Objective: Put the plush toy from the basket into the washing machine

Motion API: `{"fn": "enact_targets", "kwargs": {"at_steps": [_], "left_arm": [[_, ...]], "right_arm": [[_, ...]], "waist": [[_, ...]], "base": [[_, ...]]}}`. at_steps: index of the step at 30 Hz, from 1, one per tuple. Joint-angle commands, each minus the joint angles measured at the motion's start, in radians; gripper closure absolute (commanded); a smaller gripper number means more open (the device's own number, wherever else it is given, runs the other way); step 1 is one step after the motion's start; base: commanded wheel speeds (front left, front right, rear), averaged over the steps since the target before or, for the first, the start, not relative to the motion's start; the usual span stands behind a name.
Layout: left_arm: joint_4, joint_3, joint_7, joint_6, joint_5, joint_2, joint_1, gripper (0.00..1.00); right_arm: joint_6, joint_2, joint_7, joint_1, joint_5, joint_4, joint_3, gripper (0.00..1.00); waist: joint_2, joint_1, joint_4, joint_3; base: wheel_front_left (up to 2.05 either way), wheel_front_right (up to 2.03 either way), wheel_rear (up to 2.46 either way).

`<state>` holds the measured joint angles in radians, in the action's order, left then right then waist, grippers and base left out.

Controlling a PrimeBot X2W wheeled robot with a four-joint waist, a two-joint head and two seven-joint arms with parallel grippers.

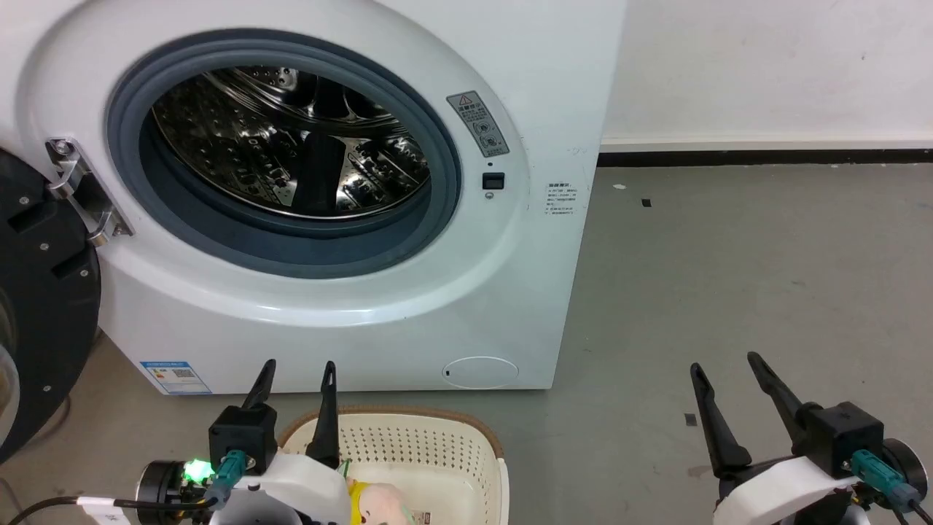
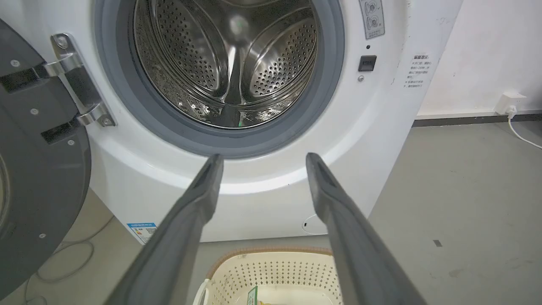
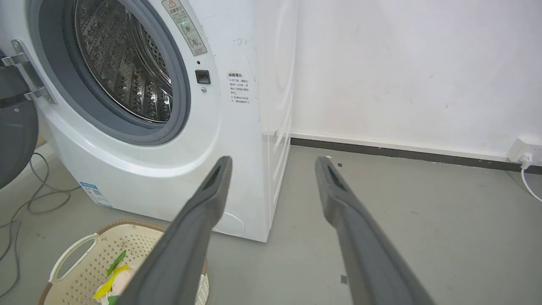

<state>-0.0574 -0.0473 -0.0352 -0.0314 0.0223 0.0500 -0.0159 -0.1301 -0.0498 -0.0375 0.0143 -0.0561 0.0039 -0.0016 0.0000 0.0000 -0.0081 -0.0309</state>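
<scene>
The plush toy (image 1: pixel 379 503) lies in the basket (image 1: pixel 408 445) in front of the open washing machine (image 1: pixel 510 292). The left pincer (image 1: pixel 300 364) and right pincer (image 1: pixel 724 362) are both spread and empty.

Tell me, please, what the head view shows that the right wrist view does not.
The head view adds the open left end effector, its two long dark fingers near the cream-white perforated plastic basket, and a green light at its wrist. The right wrist view adds a white wall socket low on the wall. Both share the large white front-loading washing machine with its black round door swung open, the basket, the small pink-and-yellow plush toy lying in it, and the open right end effector.
</scene>
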Motion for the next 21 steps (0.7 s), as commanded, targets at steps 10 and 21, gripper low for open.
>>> {"fn": "enact_targets", "kwargs": {"at_steps": [10,21], "left_arm": [[-0.079,-0.032,-0.029,-0.014,0.028,0.0,-0.032,0.0],[-0.186,-0.059,-0.051,-0.024,0.056,0.0,-0.074,0.0]], "right_arm": [[0.0,0.0,-0.027,-0.02,-0.026,-0.011,-0.01,0.0],[0.0,0.0,-0.05,-0.041,-0.05,-0.02,-0.013,0.0]], "waist": [[0.0,0.0,-0.012,-0.037],[0.0,0.0,-0.033,-0.091]], "base": [[0.0,0.0,0.0],[0.0,0.0,0.0]]}}
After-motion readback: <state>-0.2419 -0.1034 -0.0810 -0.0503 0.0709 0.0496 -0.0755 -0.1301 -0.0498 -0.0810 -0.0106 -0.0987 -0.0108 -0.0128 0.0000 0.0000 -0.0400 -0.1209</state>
